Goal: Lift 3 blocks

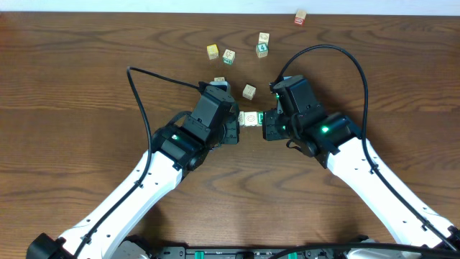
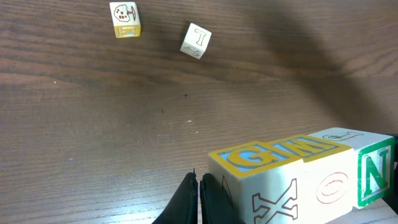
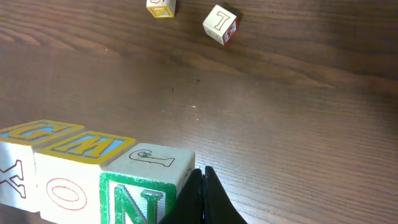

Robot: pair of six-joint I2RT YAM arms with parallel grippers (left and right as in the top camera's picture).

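Three blocks stand end to end in one row, pressed between my two grippers. In the left wrist view they are an X-marked block (image 2: 267, 186) with a yellow top, a red-O block (image 2: 333, 186) and a green-N block (image 2: 376, 177). The right wrist view shows the same N block (image 3: 143, 193), O block (image 3: 65, 186) and X block (image 3: 15, 174). My left gripper (image 2: 199, 186) is shut and empty, its side against the X block. My right gripper (image 3: 202, 186), also shut and empty, leans on the N block. Overhead, the row (image 1: 250, 119) sits between the left gripper (image 1: 237, 124) and right gripper (image 1: 266, 124). It is held up off the table.
Loose blocks lie farther back: a yellow one (image 1: 212, 51), a pale one (image 1: 228, 56), two near each other (image 1: 262, 43), one close by (image 1: 249, 91) and a reddish one (image 1: 300, 16) at the far edge. Black cables arc over both arms.
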